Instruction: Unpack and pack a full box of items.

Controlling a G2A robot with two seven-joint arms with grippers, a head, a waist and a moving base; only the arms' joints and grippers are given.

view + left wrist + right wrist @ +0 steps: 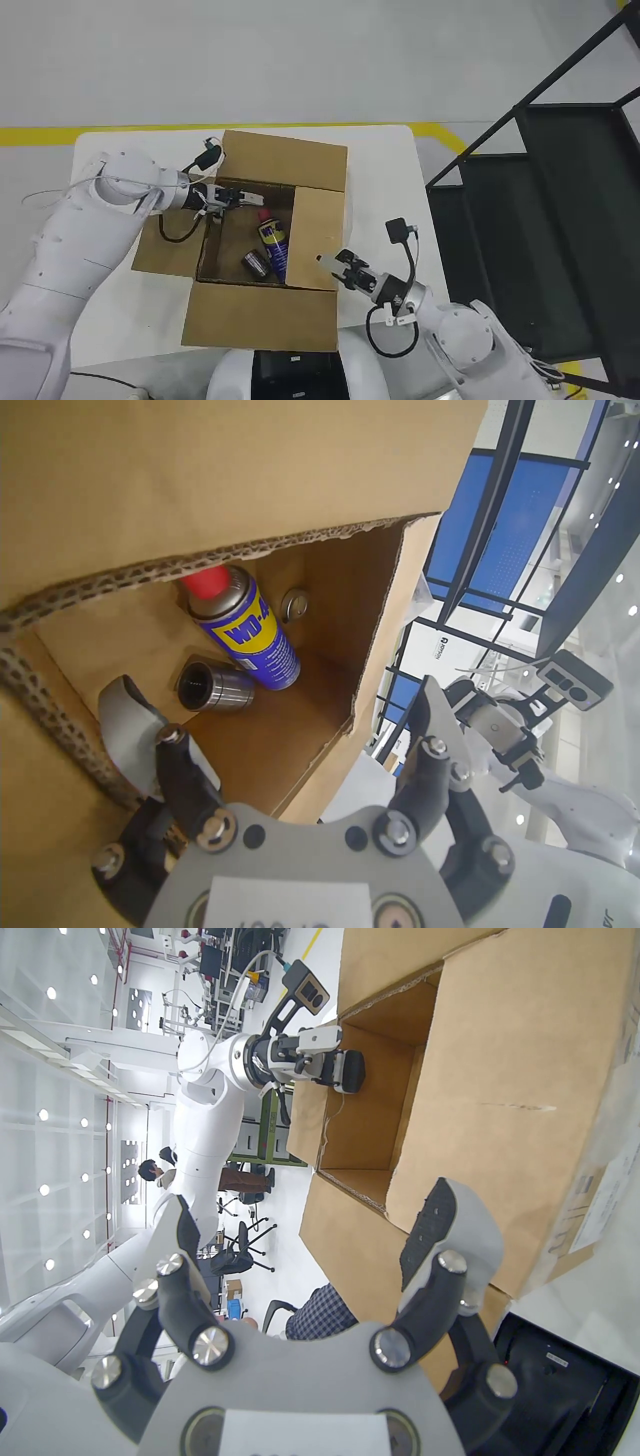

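1. Cardboard box (285,160) (150,475) (500,1078) sits mid-desk (380,160) with three flaps folded out and the right flap folded in over the opening.
2. Edges: the far flap runs close to the desk's far edge and the near flap reaches the near edge. The left flap lies toward the left edge. A bare strip of desk runs along the right edge, beside the box.
3. Spray can (272,240) (245,630) lies on its side on the box floor, roughly mid-box, red cap toward the far wall.
4. Linear bearing (254,263) (212,687) lies on its side just beside the can's base, on the can's left, close to the near wall.
5. Small round metal disc (295,605) sits on the can's other side, apart from it.
6. Room: bare cardboard floor shows between the can's base and the right wall.
7. Left claw (235,195) (275,700) (347,1070) is at the opening's far-left corner, about rim level, aimed across the box toward the right wall. Its arm comes in over the left flap. Fingers are spread wide with nothing between them.
8. Right claw (335,265) (310,1213) is over the desk's near-right part, at the right flap's outer near corner, aimed at the box. Fingers are wide apart and empty. One finger overlaps the flap in the wrist view; can't tell if it touches.
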